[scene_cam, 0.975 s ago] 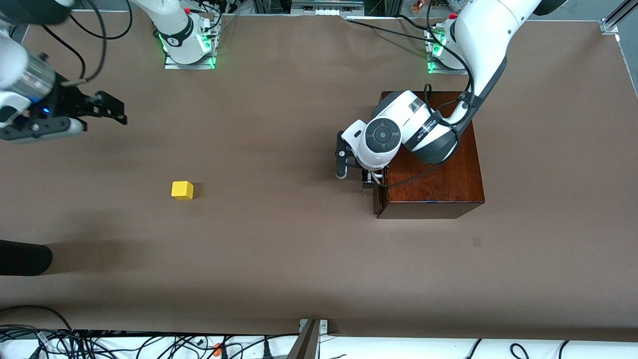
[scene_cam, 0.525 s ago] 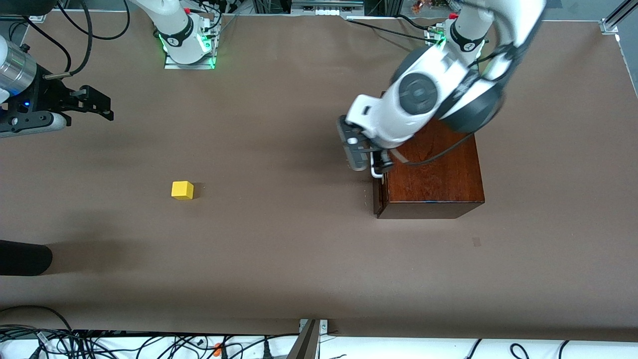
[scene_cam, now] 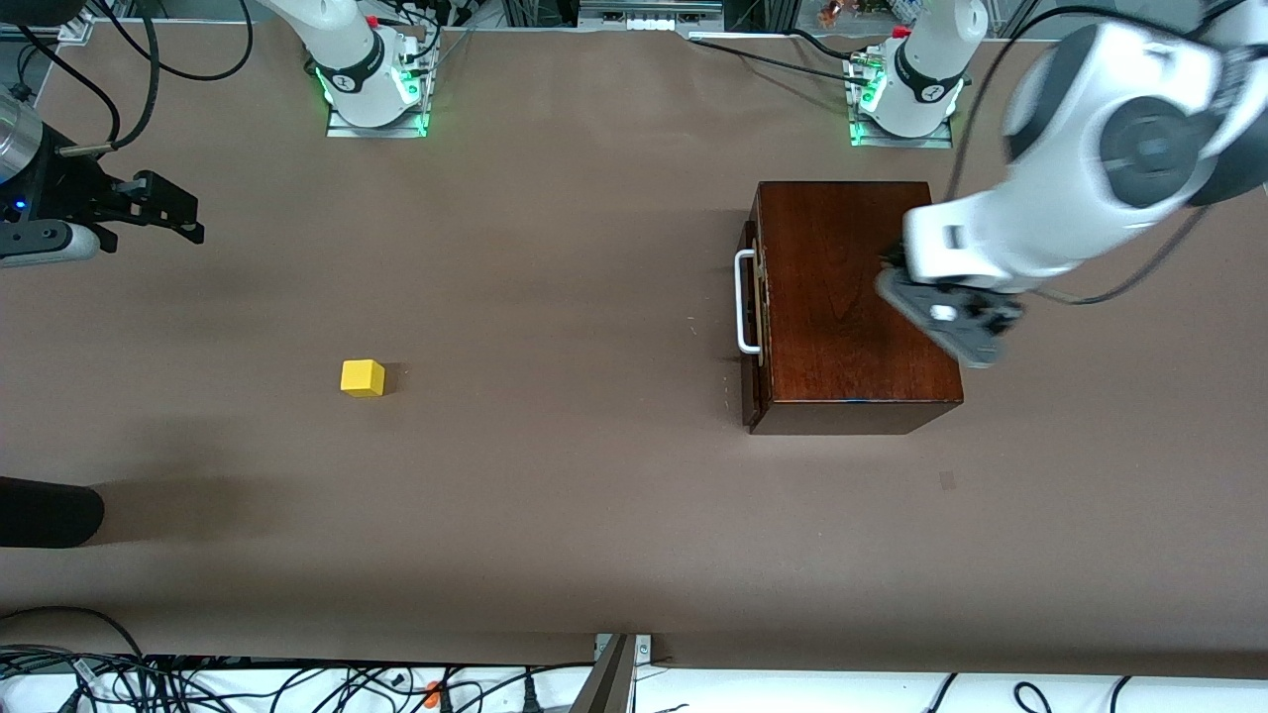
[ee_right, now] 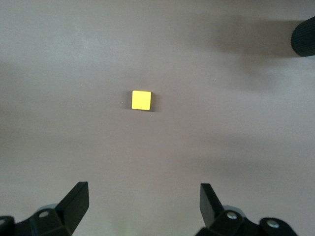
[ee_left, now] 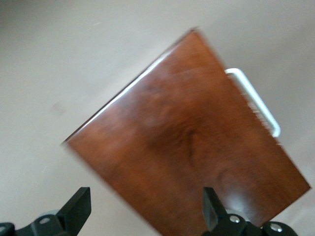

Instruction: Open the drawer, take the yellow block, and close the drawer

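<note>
one small bright yellow cube sits alone on the bare brown worktop, toward the right arm's end and well apart from the glossy dark mahogany box. the drawer, with its dark reddish-brown front and white u-shaped bar handle, looks shut or nearly so, a thin seam showing at the front.

the left end effector hangs over the box top, its jaws spread and holding nothing. the right end effector hovers over the worktop at the right arm's end, its jaws wide apart and empty, the cube below it in its wrist view.

the likely risk is a drawer left slightly proud, if the push fell short. a dark rounded object lies at the worktop edge, nearer the front camera than the cube; nothing stands between cube and box.
</note>
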Available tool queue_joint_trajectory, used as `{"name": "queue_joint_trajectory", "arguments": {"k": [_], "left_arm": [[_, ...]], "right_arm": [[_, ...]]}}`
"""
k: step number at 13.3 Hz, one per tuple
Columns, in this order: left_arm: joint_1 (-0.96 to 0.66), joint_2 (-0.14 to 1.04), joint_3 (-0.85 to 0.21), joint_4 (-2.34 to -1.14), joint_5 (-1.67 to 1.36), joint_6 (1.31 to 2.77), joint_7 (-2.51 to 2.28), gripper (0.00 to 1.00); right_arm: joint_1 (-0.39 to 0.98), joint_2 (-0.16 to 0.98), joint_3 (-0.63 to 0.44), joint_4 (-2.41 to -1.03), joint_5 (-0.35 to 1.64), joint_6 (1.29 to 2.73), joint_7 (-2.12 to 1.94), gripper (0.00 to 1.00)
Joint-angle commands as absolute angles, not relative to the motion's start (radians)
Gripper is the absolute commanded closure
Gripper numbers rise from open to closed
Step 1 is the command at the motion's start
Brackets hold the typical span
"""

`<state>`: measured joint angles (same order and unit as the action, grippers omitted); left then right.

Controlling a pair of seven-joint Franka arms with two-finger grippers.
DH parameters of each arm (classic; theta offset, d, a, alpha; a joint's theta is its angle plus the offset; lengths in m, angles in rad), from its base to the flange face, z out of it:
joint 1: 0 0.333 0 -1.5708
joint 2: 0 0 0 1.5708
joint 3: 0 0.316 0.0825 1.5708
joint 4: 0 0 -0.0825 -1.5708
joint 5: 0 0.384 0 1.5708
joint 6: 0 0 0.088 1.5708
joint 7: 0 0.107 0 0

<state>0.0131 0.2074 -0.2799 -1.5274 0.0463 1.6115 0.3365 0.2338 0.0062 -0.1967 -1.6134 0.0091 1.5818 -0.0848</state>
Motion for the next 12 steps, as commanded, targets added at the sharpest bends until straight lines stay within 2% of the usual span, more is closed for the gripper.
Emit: {"name": "queue_joint_trajectory", "arguments": {"k": [1, 3, 5, 12], "left_arm": [[-0.075, 0.060, -0.111, -1.679, -0.001, 1.630, 0.177, 0.00], [-0.075, -0.010, 0.000, -1.751, -0.087, 1.660, -0.001, 0.00], [-0.069, -0.012, 0.067, -1.746, -0.089, 1.672, -0.037, 0.00], [-0.067, 0.035, 0.080, -1.657, -0.081, 1.622, 0.041, 0.00]], "right_arm": [[0.233, 0.017, -0.187, -1.583, 0.015, 1.560, -0.086, 0.00], [0.233, 0.014, -0.192, -1.585, 0.017, 1.554, -0.084, 0.00], [0.233, 0.015, -0.192, -1.583, 0.017, 1.555, -0.086, 0.00], [0.233, 0.015, -0.189, -1.583, 0.015, 1.555, -0.086, 0.00]]}}
